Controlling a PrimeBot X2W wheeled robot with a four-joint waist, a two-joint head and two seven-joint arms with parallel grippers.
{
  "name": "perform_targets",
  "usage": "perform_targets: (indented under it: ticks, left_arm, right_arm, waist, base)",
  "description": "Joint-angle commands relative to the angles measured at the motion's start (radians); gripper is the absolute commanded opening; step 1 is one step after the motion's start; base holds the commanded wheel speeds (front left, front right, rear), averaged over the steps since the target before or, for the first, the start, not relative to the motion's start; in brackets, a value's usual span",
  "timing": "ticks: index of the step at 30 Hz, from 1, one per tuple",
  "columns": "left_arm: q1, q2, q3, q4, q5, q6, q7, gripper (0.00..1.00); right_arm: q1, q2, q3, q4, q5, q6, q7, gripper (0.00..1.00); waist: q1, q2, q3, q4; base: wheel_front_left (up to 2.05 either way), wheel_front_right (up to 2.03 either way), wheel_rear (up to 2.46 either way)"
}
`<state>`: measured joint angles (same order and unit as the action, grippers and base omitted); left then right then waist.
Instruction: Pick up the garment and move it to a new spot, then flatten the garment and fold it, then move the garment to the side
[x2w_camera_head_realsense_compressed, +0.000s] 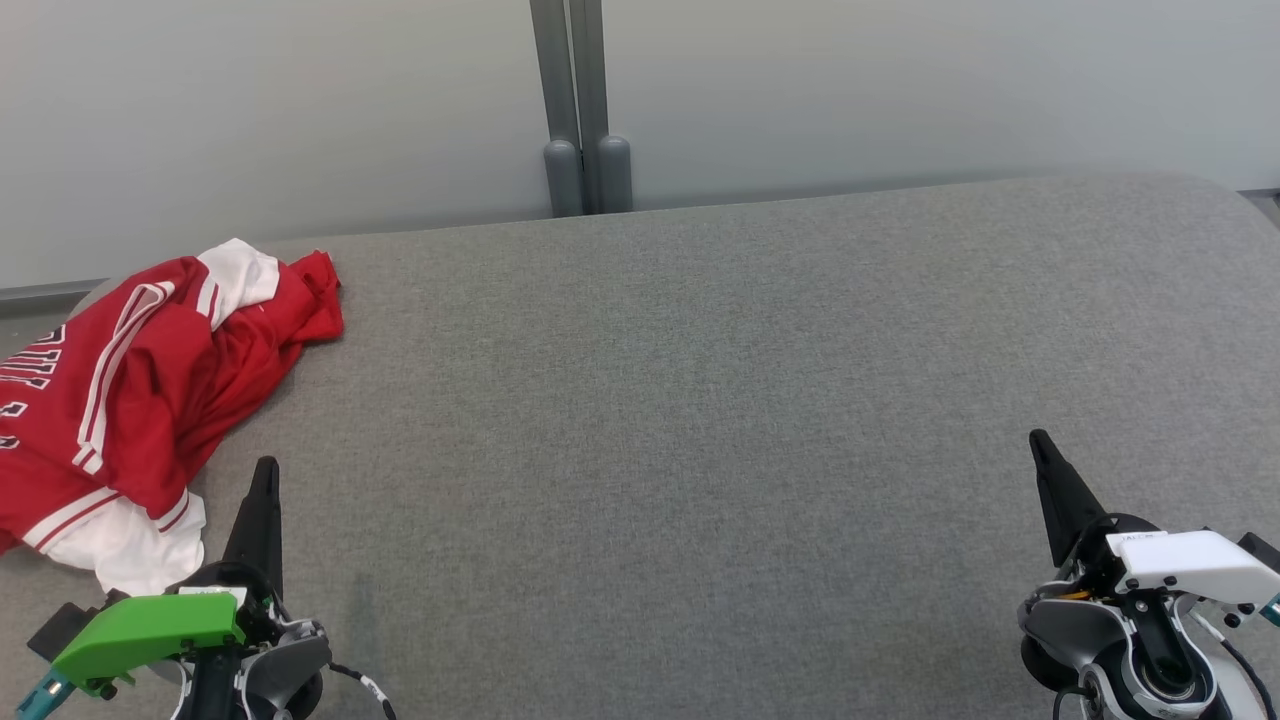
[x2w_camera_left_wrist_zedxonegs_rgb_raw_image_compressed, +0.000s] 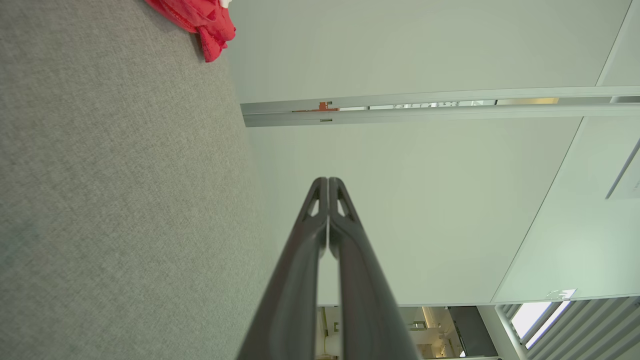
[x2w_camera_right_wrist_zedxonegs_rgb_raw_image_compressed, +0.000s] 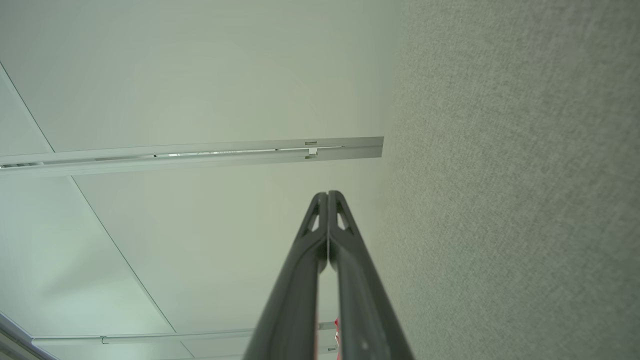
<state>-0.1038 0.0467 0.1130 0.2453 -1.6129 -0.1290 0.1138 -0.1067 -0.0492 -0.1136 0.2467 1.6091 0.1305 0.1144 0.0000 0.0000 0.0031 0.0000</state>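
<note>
Garment (x2w_camera_head_realsense_compressed: 150, 400): a red jersey with white trim and white stripes, lying crumpled in a heap at the far left of the grey fabric-covered worktop (x2w_camera_head_realsense_compressed: 700, 420), with part of it running off the left edge of the head view. White lettering shows on its left portion but is too cut off to read. Its upper end reaches close to the worktop's back edge, and its white lower hem lies near the green housing of the left arm. Left end effector (x2w_camera_head_realsense_compressed: 266, 478): fingers pressed fully together, holding nothing, pointing away from the robot, with the tip just beside the garment's right edge and apart from it. In the left wrist view the same end effector (x2w_camera_left_wrist_zedxonegs_rgb_raw_image_compressed: 328, 182) shows both fingers meeting at the tips, and a corner of the garment (x2w_camera_left_wrist_zedxonegs_rgb_raw_image_compressed: 210, 30) appears at the top of that view. Right end effector (x2w_camera_head_realsense_compressed: 1040, 445): fingers likewise closed and empty, over bare fabric at the worktop's right side, well apart from the garment. The right wrist view confirms the closed tips (x2w_camera_right_wrist_zedxonegs_rgb_raw_image_compressed: 328, 195). A grey post (x2w_camera_head_realsense_compressed: 580, 100) stands against the pale wall panels behind the worktop.
</note>
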Motion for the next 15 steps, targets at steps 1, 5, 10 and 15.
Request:
perform_targets:
  ticks: [1, 5, 10, 15]
  left_arm:
    - [-0.013, 0.008, 0.003, -0.001, 0.000, -0.005, 0.003, 0.00]
    - [-0.013, 0.008, 0.003, -0.001, 0.000, -0.005, 0.003, 0.00]
    - [-0.013, 0.008, 0.003, -0.001, 0.000, -0.005, 0.003, 0.00]
    - [-0.013, 0.008, 0.003, -0.001, 0.000, -0.005, 0.003, 0.00]
  right_arm:
    - [-0.005, -0.002, -0.001, -0.005, 0.008, 0.000, 0.002, 0.00]
    - [-0.005, -0.002, -0.001, -0.005, 0.008, 0.000, 0.002, 0.00]
    - [-0.005, -0.002, -0.001, -0.005, 0.008, 0.000, 0.002, 0.00]
    - [-0.005, -0.002, -0.001, -0.005, 0.008, 0.000, 0.002, 0.00]
  waist:
    - [0.0000, 0.0000, 0.000, 0.000]
    - [0.0000, 0.0000, 0.000, 0.000]
    - [0.0000, 0.0000, 0.000, 0.000]
    - [0.0000, 0.0000, 0.000, 0.000]
  base:
    - [0.00, 0.00, 0.00]
    - [0.00, 0.00, 0.00]
    - [0.00, 0.00, 0.00]
    - [0.00, 0.00, 0.00]
